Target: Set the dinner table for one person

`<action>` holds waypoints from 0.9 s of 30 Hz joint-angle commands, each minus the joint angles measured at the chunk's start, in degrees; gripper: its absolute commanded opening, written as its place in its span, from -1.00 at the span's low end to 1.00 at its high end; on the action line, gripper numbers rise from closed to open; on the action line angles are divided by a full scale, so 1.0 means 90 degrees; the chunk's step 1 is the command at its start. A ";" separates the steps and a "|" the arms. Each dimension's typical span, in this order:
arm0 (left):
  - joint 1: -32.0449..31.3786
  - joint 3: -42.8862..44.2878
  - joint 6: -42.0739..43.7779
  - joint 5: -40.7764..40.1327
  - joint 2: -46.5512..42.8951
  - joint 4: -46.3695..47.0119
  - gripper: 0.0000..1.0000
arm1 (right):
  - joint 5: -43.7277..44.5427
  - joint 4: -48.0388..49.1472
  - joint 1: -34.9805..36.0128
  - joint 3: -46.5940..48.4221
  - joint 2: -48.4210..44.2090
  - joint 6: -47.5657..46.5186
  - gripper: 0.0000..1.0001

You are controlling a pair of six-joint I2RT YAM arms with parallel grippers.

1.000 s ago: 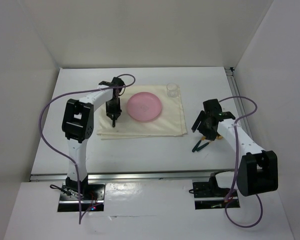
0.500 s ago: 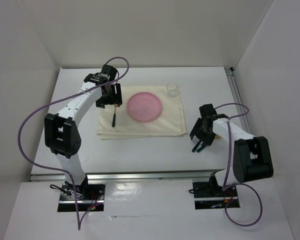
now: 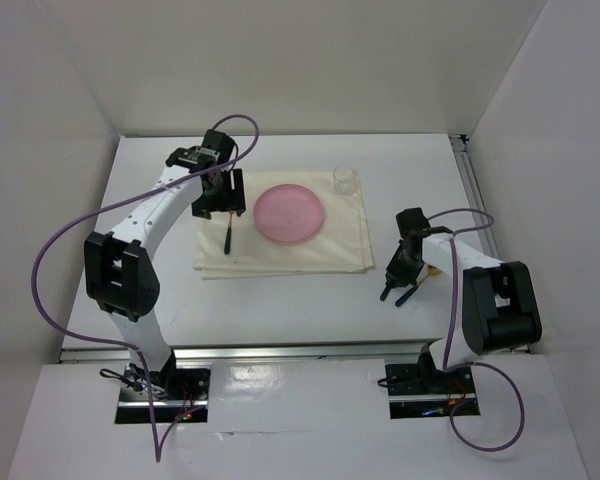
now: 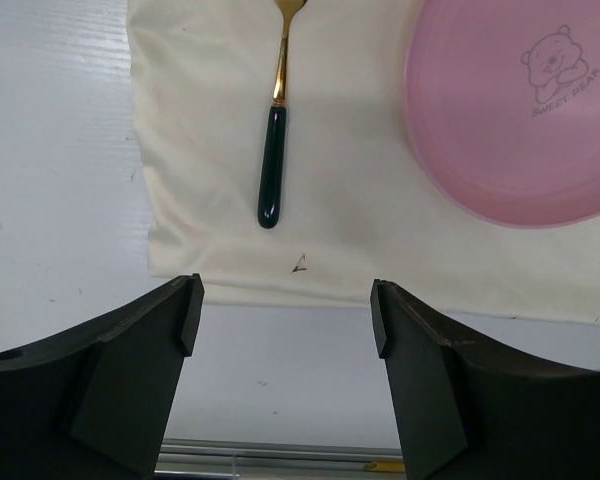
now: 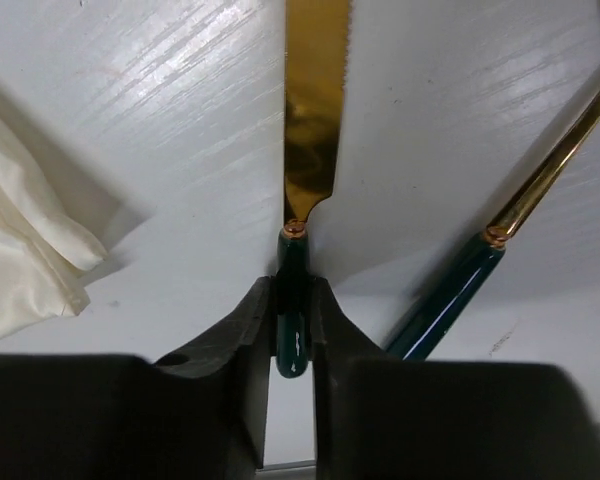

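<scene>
On the white dinner table (image 3: 280,310) lies a cream cloth mat (image 3: 280,255) with a pink plate (image 3: 291,213) on it. A gold utensil with a dark green handle (image 3: 227,237) (image 4: 273,180) rests on the mat left of the plate (image 4: 520,110). My left gripper (image 3: 223,200) (image 4: 285,300) hovers open above the mat's left part, holding nothing. Right of the mat, my right gripper (image 3: 393,283) (image 5: 292,290) is shut on the green handle of a gold-bladed knife (image 5: 317,110) lying on the table. Beside it lies a second green-handled utensil (image 5: 450,300).
A small clear glass (image 3: 345,179) stands at the mat's far right corner. Silver rails run along the table's right edge (image 3: 465,185) and front edge (image 3: 280,352). White walls close in the back and both sides. A fold of the mat (image 5: 20,260) lies left of the knife.
My left gripper opened, left the green-handled utensil on the mat and pulled back above it. My right gripper dropped onto the knife and closed on its handle.
</scene>
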 commanded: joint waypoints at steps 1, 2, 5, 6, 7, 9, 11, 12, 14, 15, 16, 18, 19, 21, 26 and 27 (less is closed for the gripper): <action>-0.0021 -0.0069 -0.0072 0.0046 -0.0148 -0.0104 0.72 | 0.0356 0.0054 -0.0045 0.0314 -0.0182 0.0107 -0.74; -0.0021 -0.0069 -0.0072 0.0104 -0.0206 -0.0104 0.72 | 0.0415 -0.0023 -0.0045 0.0480 -0.0357 0.0040 -0.88; -0.0021 -0.0128 -0.0072 0.0105 -0.0275 -0.0104 0.72 | 0.0590 -0.0024 0.0023 0.0793 -0.0515 -0.0292 -1.00; -0.0021 -0.0196 -0.0072 0.0105 -0.0275 -0.0104 0.72 | 0.0591 -0.0024 0.0100 0.1026 -0.0593 -0.0419 -1.00; -0.0021 -0.0196 -0.0072 0.0105 -0.0343 -0.0104 0.72 | 0.0591 -0.0024 0.0207 0.1164 -0.0593 -0.0662 -1.00; -0.0021 -0.0255 -0.0072 0.0105 -0.0402 -0.0104 0.72 | 0.0339 -0.0024 0.0267 0.1611 -0.0283 -0.0995 -1.00; -0.0021 -0.0381 -0.0072 0.0105 -0.0402 -0.0037 0.72 | -0.0101 0.0034 0.0481 0.1944 0.0030 -0.1337 -1.00; -0.0021 -0.0440 -0.0072 0.0105 -0.0460 -0.0036 0.72 | -0.0238 0.0034 0.0550 0.2198 0.0322 -0.1425 -1.00; -0.0021 -0.0440 -0.0072 0.0105 -0.0461 0.0022 0.72 | -0.0463 0.0034 0.0773 0.2404 0.0577 -0.1610 -1.00; -0.0021 -0.0440 -0.0072 0.0105 -0.0461 0.0023 0.72 | -0.0541 0.0112 0.0833 0.2579 0.0811 -0.1612 -1.00; -0.0021 -0.0440 -0.0072 0.0105 -0.0461 0.0023 0.72 | -0.0706 0.0113 0.0949 0.2668 0.0939 -0.1689 -1.00; -0.0021 -0.0440 -0.0072 0.0105 -0.0461 0.0023 0.72 | -0.0786 0.0191 0.1096 0.2844 0.1289 -0.1758 -1.00; -0.0021 -0.0440 -0.0072 0.0105 -0.0461 0.0023 0.72 | -0.0786 0.0191 0.1184 0.3009 0.1398 -0.1758 -1.00; -0.0021 -0.0440 -0.0072 0.0105 -0.0461 0.0023 0.72 | -0.0786 0.0249 0.1380 0.3147 0.1603 -0.1758 -1.00; -0.0021 -0.0674 -0.0072 0.0105 -0.0519 0.0023 0.72 | -0.0922 0.0474 0.1507 0.3342 0.2111 -0.1758 -1.00; -0.0021 -0.0675 -0.0072 0.0105 -0.0519 0.0081 0.72 | -0.0923 0.0532 0.1507 0.3343 0.2170 -0.1758 -1.00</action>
